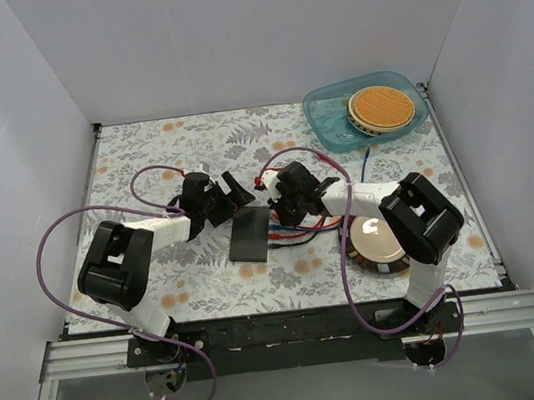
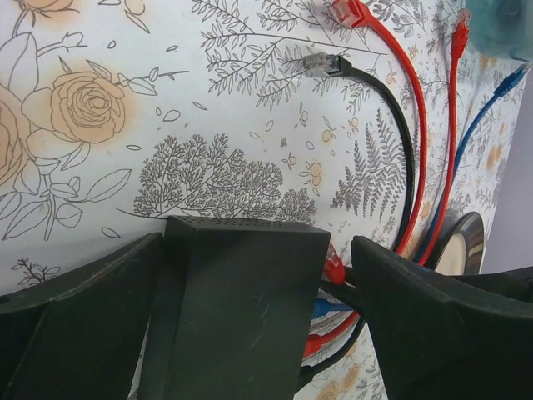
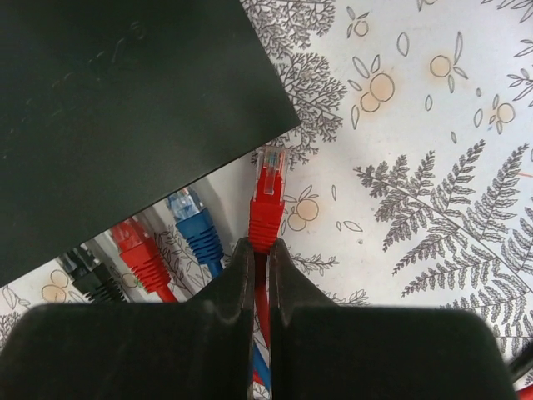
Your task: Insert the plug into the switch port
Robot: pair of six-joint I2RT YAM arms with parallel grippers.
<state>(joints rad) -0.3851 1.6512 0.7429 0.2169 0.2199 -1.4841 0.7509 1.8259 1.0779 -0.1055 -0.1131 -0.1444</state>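
Observation:
The flat black switch box (image 1: 250, 235) lies mid-table. In the right wrist view the box (image 3: 125, 108) fills the upper left. Blue (image 3: 193, 223), red (image 3: 137, 250) and black (image 3: 93, 282) plugs sit in ports along its near edge; the port openings themselves are hidden under that edge. My right gripper (image 3: 260, 247) is shut on the boot of a red plug (image 3: 268, 200), whose clear tip is just at the box's edge near its right corner. My left gripper (image 2: 258, 242) is open and straddles the box (image 2: 241, 317), with a gap on the right side.
Loose cables lie beyond the box: a black one with a clear plug (image 2: 323, 65), two red ones (image 2: 350, 12) and a blue one (image 2: 498, 87). A round black-rimmed dish (image 1: 377, 244) sits by the right arm. A blue tray (image 1: 320, 118) holding an orange disc stands at the back right.

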